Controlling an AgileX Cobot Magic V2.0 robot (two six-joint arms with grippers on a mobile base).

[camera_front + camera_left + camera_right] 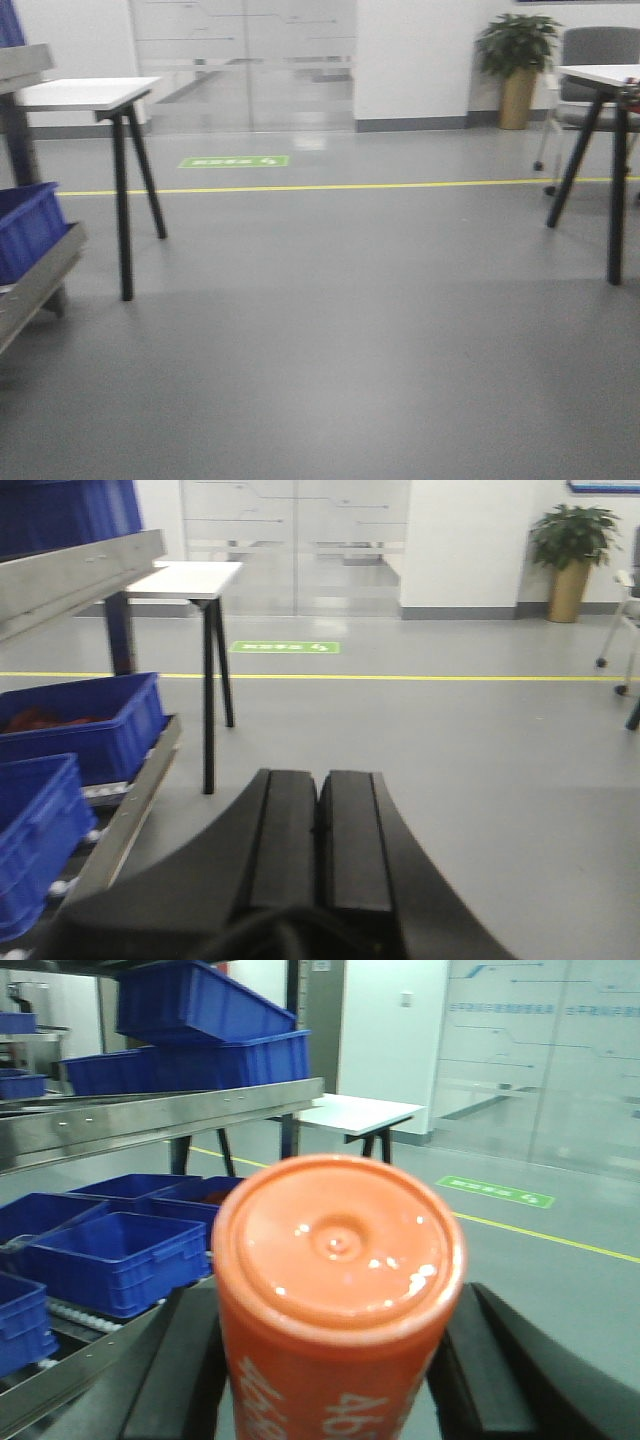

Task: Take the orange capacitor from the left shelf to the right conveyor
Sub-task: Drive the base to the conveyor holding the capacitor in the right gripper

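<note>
In the right wrist view my right gripper is shut on the orange capacitor. Its flat lidded top faces the camera and white "4680" print runs down its side between the two black fingers. The stainless-steel left shelf stands at the left with its broad shiny lip; it also shows in the left wrist view and at the left edge of the front view. My left gripper is shut and empty, pointing over the grey floor. The right conveyor just shows at the right edge of the front view.
Blue plastic bins sit on the shelf levels, also seen in the left wrist view. White tables on black legs stand at the left and right. A potted plant, a chair and a yellow floor line lie ahead.
</note>
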